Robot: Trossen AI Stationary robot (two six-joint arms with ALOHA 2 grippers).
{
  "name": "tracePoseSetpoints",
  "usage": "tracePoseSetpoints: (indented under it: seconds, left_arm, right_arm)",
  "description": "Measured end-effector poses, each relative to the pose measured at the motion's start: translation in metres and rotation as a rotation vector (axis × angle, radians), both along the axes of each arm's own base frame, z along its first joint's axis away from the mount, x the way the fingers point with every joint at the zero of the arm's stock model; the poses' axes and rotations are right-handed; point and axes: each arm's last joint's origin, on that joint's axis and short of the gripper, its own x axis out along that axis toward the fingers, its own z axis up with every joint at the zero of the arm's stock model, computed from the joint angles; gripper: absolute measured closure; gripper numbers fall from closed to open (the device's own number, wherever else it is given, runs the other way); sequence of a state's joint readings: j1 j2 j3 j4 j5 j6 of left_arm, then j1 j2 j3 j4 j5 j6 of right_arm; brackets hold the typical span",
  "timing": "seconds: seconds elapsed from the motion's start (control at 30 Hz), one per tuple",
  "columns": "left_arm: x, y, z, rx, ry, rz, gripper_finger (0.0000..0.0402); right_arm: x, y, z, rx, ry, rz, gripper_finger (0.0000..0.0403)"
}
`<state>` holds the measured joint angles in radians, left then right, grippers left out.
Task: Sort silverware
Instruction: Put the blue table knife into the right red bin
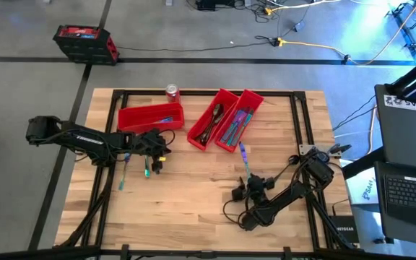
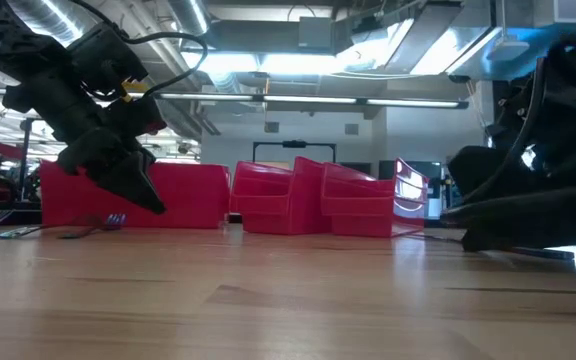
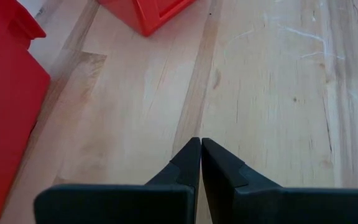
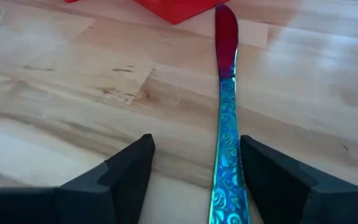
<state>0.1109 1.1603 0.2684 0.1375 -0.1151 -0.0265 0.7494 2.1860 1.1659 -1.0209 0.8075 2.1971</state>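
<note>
No legible txt, labels or nos. except "NETGEAR" on box at table edge: pale lettering on left arm (image 1: 85, 136) too blurred to read, same w/ markings on the soda can (image 1: 172, 92).

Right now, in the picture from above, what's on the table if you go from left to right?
Left gripper with loose silverware beside it → red can → slanted red bins → knife → right gripper.

Knife (image 4: 227, 143) on table (image 4: 55, 93), between right gripper (image 4: 194, 180) fingers (image 4: 126, 171).
</note>
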Motion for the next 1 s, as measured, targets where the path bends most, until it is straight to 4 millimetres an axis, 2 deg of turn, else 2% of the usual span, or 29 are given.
tracePoseSetpoints:
  seconds: [0.47, 0.7, 0.83, 1.0]
  left_arm:
    - [0.0, 0.0, 0.0, 0.0, 0.0, 0.001, 0.0402]
    - [0.0, 0.0, 0.0, 0.0, 0.0, 0.001, 0.0402]
    - [0.0, 0.0, 0.0, 0.0, 0.0, 0.0, 0.0402]
    - [0.0, 0.0, 0.0, 0.0, 0.0, 0.001, 0.0402]
  right_arm:
    - [0.015, 0.019, 0.028, 0.178, -0.071, -0.025, 0.0178]
    - [0.015, 0.02, 0.037, 0.22, -0.016, -0.074, 0.0178]
    - [0.024, 0.026, 0.073, 0.244, 0.029, -0.023, 0.0178]
    - [0.031, 0.016, 0.115, 0.184, 0.071, -0.004, 0.0178]
